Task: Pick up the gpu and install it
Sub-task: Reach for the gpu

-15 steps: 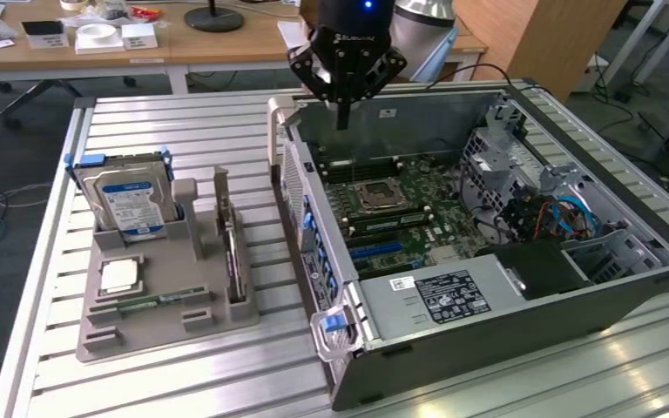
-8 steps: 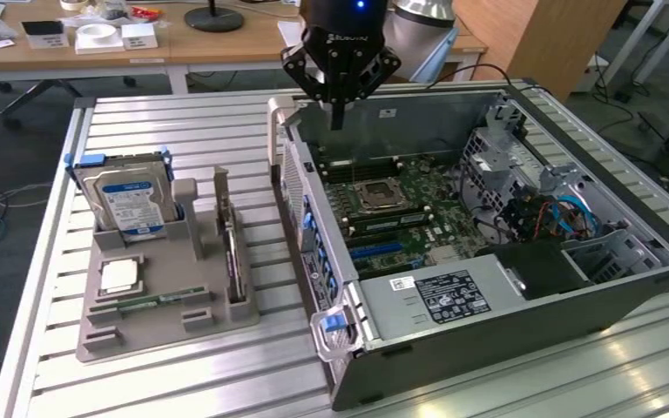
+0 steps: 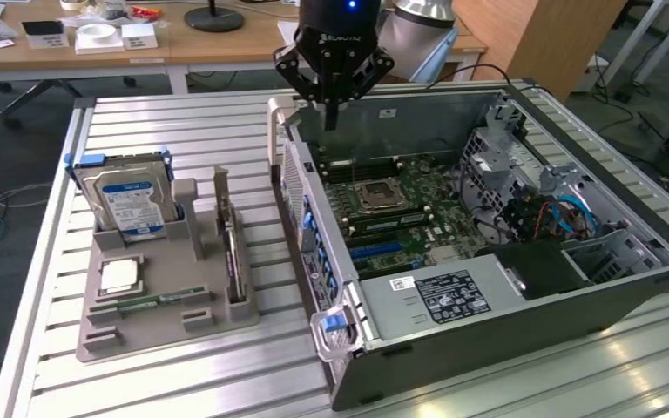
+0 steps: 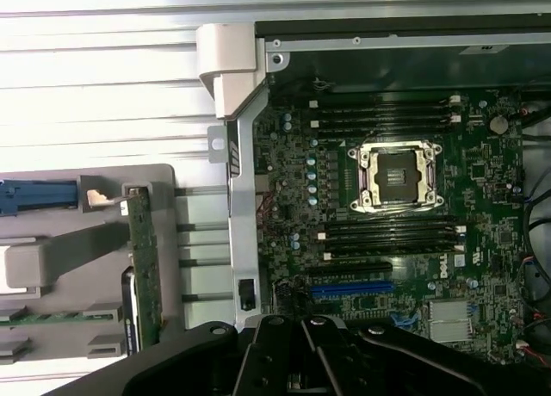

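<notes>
- gpu (image 3: 233,261) stands on its long edge in a slot of the grey holder tray (image 3: 184,318), which sits on the slatted surface (image 3: 172,131). In the exterior view the tray is at about 9 o'clock from the open computer case (image 3: 521,305).
- In the wrist view the card (image 4: 143,267) shows edge-on as a thin brownish-green board, upright in the tray and untouched.
- Tool (image 3: 332,122) hangs over the case's rear corner, at about 1 o'clock from the gpu and well apart from it. Its fingers are drawn together to a point with nothing between them.
- Pick-up: not yet done, since there is no contact with the card.
- Install: not yet done. The blue expansion slot (image 4: 349,288) on the motherboard (image 3: 404,209) is bare, with no card seated in it.
- Also in the tray: a hard drive (image 3: 131,205) with a blue label, upright at 10 o'clock from the gpu, and a processor (image 3: 119,277) lying flat at 9 o'clock.
- Judgement: the task is at its very start, and both the grasp and the seating are left to do.
</notes>
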Available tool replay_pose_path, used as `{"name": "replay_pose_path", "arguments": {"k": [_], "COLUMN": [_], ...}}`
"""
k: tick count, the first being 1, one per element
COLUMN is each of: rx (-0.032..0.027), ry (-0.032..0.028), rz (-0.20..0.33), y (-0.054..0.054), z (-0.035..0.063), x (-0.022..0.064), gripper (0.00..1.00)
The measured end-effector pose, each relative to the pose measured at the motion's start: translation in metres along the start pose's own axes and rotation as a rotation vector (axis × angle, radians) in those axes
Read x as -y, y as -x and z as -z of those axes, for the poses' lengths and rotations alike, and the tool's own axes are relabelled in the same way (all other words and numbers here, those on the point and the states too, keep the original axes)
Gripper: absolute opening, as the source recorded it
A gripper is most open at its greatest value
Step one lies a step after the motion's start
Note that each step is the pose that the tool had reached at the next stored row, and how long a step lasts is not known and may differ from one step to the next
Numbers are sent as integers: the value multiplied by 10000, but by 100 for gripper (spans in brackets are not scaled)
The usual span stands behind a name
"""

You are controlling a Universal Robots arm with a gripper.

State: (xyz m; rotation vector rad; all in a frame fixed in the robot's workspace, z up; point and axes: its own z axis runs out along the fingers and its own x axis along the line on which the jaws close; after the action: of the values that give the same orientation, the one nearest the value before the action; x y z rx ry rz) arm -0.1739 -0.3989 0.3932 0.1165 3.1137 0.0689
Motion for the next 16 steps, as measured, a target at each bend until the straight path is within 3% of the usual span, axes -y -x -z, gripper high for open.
{"name": "replay_pose_path", "arguments": {"k": [16], "rx": [0], "ry": [0], "rz": [0], "y": [-155], "z": [4], "x": [12], "gripper": [11]}}
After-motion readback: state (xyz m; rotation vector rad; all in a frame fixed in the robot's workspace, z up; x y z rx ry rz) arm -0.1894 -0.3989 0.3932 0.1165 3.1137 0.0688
